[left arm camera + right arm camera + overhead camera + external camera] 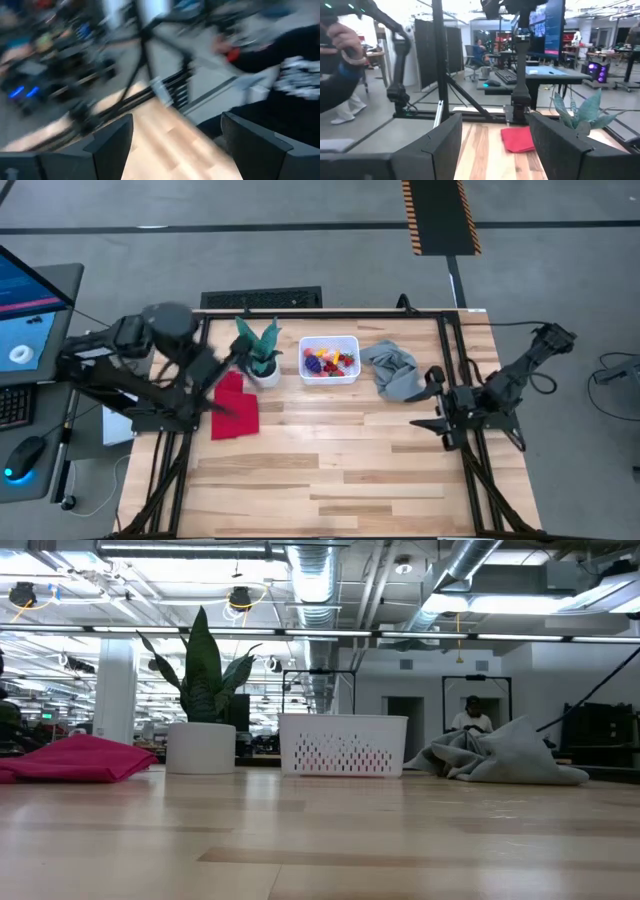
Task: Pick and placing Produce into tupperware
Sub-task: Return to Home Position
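The white tupperware (329, 343) stands at the far middle of the table, and in the low view I see its perforated wall (343, 745). The produce (328, 362), small red, pink, yellow and purple pieces, lies inside it. My left gripper (233, 362) hangs open over the table's left part, by the potted plant and the red cloth, holding nothing (177, 125). My right gripper (431, 399) waits open at the table's right edge, facing left across the wood (495, 122). Neither gripper shows in the low view.
A potted plant (260, 352) stands left of the tupperware. A red cloth (234, 405) lies in front of the plant and a crumpled grey cloth (394, 370) lies right of the bin. Bare wood fills the near half. A person's hand (345, 40) shows beyond the table.
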